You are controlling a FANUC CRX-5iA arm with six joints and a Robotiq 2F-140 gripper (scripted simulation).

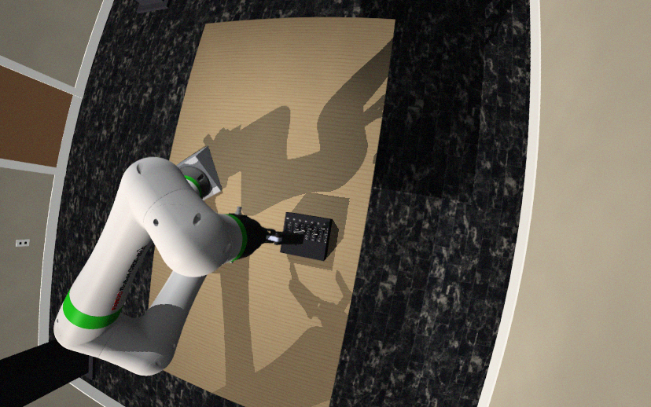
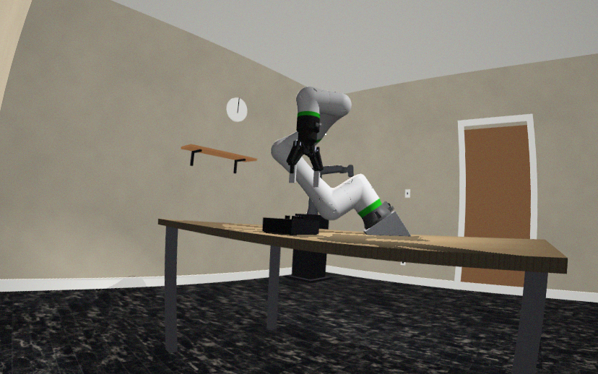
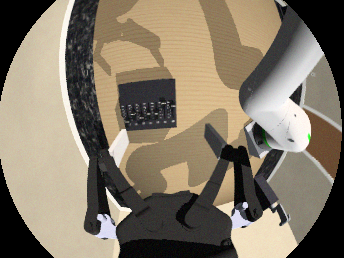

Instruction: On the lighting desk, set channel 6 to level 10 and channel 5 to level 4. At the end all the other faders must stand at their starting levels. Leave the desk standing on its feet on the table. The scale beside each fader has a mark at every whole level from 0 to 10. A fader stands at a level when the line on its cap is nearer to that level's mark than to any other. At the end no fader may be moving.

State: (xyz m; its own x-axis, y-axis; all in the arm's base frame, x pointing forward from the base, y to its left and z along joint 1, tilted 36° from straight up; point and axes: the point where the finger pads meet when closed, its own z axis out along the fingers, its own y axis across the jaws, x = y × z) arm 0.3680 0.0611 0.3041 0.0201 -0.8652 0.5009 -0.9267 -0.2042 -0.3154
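Note:
The lighting desk (image 1: 307,235) is a small black box with a row of faders, standing flat on the wooden table near its right edge. It also shows in the side view (image 2: 291,224) and in the wrist view (image 3: 147,103). My gripper (image 2: 303,177) hangs well above the desk, pointing down, with its fingers spread wide and nothing between them. In the overhead view my gripper (image 1: 288,236) lies over the desk's near edge. The fader caps are too small to read their levels.
The arm's grey base (image 1: 201,172) stands on the table to the left of the desk. The table's right edge (image 1: 365,210) runs close beside the desk. A wall shelf (image 2: 217,153) and a door (image 2: 498,193) are far off.

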